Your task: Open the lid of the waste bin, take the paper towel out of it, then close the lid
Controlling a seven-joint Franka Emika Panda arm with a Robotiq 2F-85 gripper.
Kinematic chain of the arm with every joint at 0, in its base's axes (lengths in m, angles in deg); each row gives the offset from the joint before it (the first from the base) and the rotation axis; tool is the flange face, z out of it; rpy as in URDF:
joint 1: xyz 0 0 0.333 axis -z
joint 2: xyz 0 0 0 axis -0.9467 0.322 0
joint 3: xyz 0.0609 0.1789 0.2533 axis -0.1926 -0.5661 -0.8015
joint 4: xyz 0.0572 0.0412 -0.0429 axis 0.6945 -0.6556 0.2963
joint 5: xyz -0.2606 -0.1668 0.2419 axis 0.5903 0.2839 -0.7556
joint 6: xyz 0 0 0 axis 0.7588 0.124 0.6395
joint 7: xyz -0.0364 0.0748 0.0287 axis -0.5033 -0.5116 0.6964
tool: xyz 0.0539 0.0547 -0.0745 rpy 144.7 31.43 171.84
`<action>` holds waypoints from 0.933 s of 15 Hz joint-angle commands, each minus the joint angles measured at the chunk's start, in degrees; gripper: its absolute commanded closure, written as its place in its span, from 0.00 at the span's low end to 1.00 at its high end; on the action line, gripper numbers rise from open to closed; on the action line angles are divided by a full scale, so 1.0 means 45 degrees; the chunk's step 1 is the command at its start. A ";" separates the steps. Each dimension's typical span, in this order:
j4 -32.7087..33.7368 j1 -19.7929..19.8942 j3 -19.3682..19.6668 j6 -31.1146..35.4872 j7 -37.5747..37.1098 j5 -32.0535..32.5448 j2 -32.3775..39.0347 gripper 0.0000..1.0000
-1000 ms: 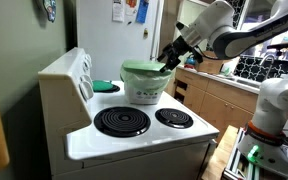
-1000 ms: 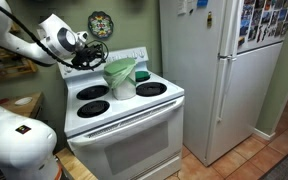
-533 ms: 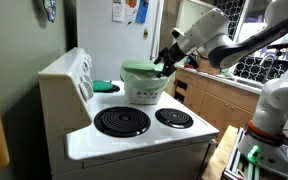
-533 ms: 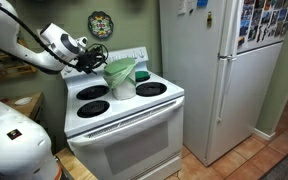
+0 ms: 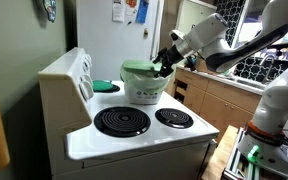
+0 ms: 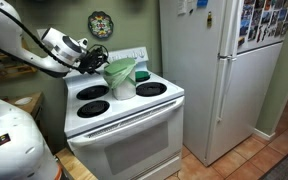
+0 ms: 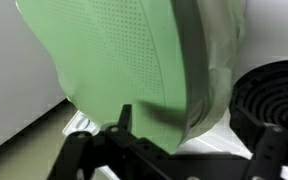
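The bin (image 5: 144, 90) is seen standing at the back of the stove (image 5: 134, 142) top, behind the two front burners (image 5: 121, 121), w/ the lid (image 5: 140, 67) resting on its rim in an exterior view. In both exterior views the gripper (image 5: 163, 67) is held just beside the bin's upper edge, approx. level w/ the lid. Whether it touches cannot be told. The jaws are spread wide apart and nothing is gripped between them. In the wrist view the dark fingers (image 7: 76, 152) are seen at the bottom of the frame, set far to each side. Most of that view is filled by the pale green lid (image 7: 104, 50) (dotted, curved), w/ a darker band running down it, and a coil burner (image 7: 274, 100) is seen at the right edge. A flat bright-green piece (image 5: 105, 87) lies on the stove next to the bin, by the control panel (image 5: 69, 75). A white fridge (image 6: 209, 70) stands beside the stove in an exterior view.
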State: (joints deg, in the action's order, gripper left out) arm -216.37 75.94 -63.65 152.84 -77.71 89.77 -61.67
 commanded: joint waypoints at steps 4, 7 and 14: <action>-0.0122 0.2149 -0.1713 0.1248 -0.2098 0.1437 -0.0555 0.00; -0.0124 0.2885 -0.2366 0.1402 -0.2624 0.1714 -0.0752 0.00; -0.0174 0.4082 -0.3498 0.1663 -0.3285 0.1828 -0.1093 0.00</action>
State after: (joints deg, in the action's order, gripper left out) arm -216.23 91.21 -77.00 158.08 -89.75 96.10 -64.44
